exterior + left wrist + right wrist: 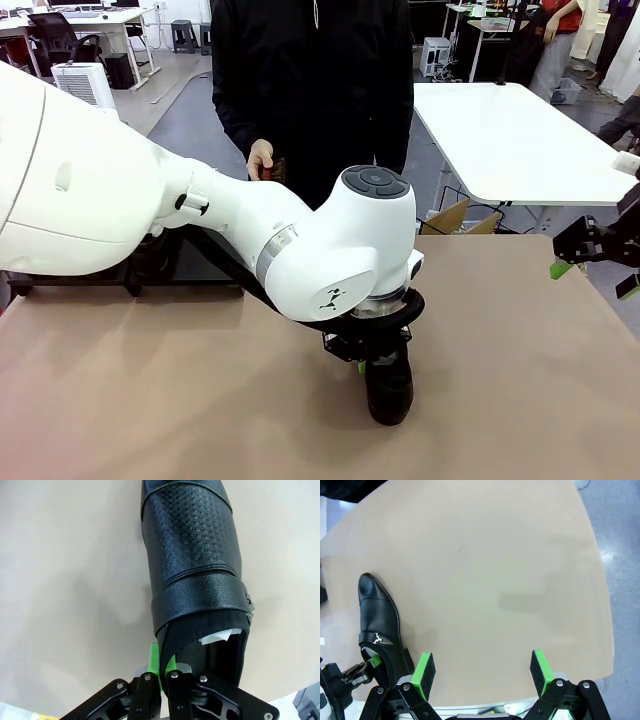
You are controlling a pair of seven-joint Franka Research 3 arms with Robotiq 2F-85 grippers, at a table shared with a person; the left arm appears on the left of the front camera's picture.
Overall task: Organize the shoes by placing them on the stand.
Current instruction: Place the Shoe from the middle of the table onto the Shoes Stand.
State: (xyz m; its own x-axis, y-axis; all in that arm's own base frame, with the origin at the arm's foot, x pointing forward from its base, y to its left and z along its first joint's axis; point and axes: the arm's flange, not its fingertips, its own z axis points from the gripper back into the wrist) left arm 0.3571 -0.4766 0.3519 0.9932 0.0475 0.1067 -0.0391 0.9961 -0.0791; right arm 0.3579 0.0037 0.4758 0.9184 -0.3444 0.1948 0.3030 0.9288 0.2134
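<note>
One glossy black shoe [390, 392] lies on the tan table, toe toward me. In the left wrist view the shoe [195, 555] stretches away, with white paper stuffing [217, 637] inside. My left gripper [161, 661] is shut on the edge of the shoe's heel opening, one green pad inside and one outside. From the front, the left gripper [365, 365] points straight down under the big white wrist. My right gripper [592, 275] hovers open at the table's right edge, holding nothing. The right wrist view shows that open gripper [481, 672] with the shoe [380, 625] off to its left. The black stand [80, 286] sits far left behind my left arm.
A person in black stands at the far side, holding a small brown brush [276, 170] in one hand [260, 158]. The tan table [500, 380] has bare room right of the shoe. A white table [520, 140] stands beyond at the right.
</note>
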